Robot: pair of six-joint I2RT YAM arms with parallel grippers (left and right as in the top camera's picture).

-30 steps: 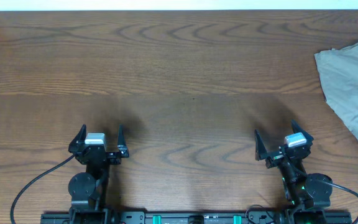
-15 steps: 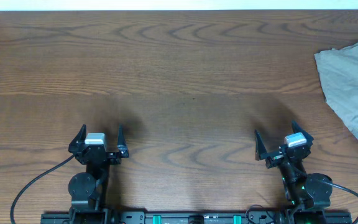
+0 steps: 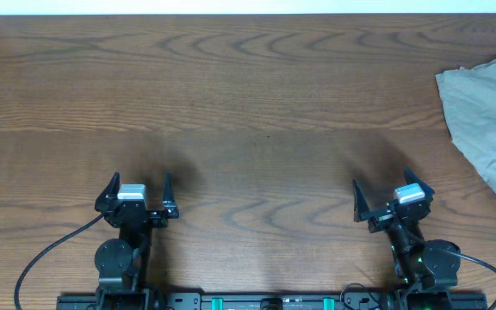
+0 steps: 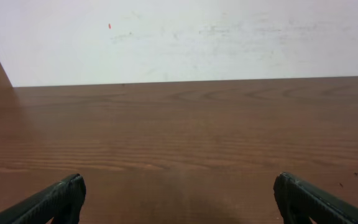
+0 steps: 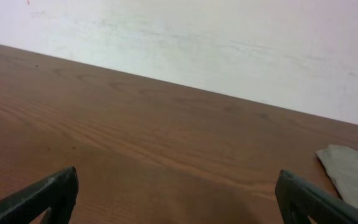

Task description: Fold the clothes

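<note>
Overhead, the shorts (image 3: 487,116) lay at the 3 o'clock edge of the table (image 3: 257,103), a pale khaki heap partly cut off by the frame, so how its legs and waistband were arranged could not be told. Nothing had changed over the last second: the cloth kept the same outline, and neither arm had shifted from its place at the near edge. That stillness suggested the folding had not begun and that the whole task was still to be done. The garment would probably first have to be drawn toward the middle of the table, since it sat well apart from both arms. The right gripper (image 3: 386,182), at about 5 o'clock, was the nearer of the two and stood with its jaws spread wide and nothing between them. Its own camera caught only a corner of the cloth (image 5: 352,169) off at 4 o'clock, well ahead of the fingers. The left gripper (image 3: 139,179), at about 7 o'clock, was likewise wide and unloaded, and its wrist view showed bare wood between its fingertips (image 4: 64,194). The surface was dark brown wood with a strong grain, flat and dry-looking, on which cloth would likely slide fairly easily. Beyond the far edge, at 12 o'clock, rose a plain whitish wall (image 4: 229,37) with faint scuffs. A black cable (image 3: 50,250) curled from the left arm's base.
</note>
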